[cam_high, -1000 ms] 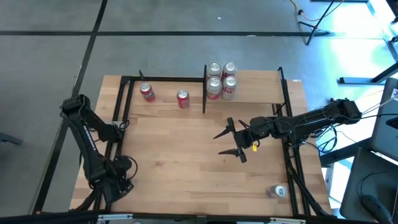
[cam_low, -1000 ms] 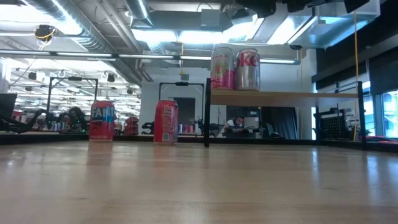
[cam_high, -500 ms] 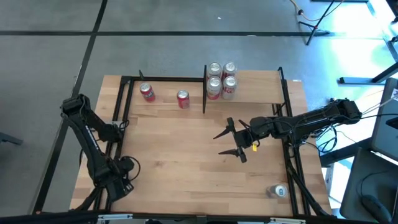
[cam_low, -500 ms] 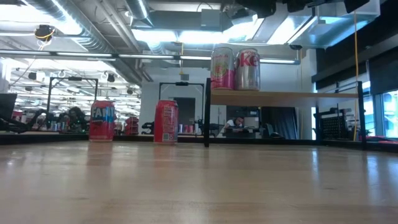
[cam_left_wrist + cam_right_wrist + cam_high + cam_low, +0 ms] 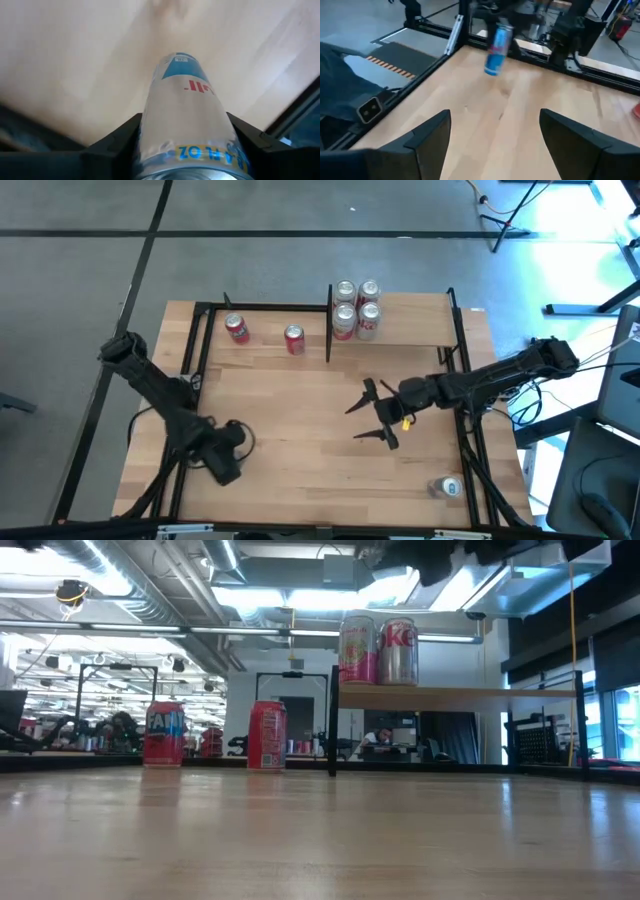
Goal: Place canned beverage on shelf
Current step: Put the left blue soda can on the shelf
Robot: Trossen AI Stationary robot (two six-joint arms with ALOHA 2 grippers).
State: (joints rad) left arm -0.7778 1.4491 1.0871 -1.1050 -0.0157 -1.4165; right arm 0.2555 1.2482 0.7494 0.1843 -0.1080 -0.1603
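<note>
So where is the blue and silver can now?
The blue and silver can sits in the left hand, over the table's near-left part in the high view.

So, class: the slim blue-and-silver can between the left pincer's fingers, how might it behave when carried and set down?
The slim can looks smooth and glossy, so it could slip in the left pincer. It is tall and narrow, so it probably tips easily once stood on the shelf. Being round, it would likely roll if it fell.
</note>
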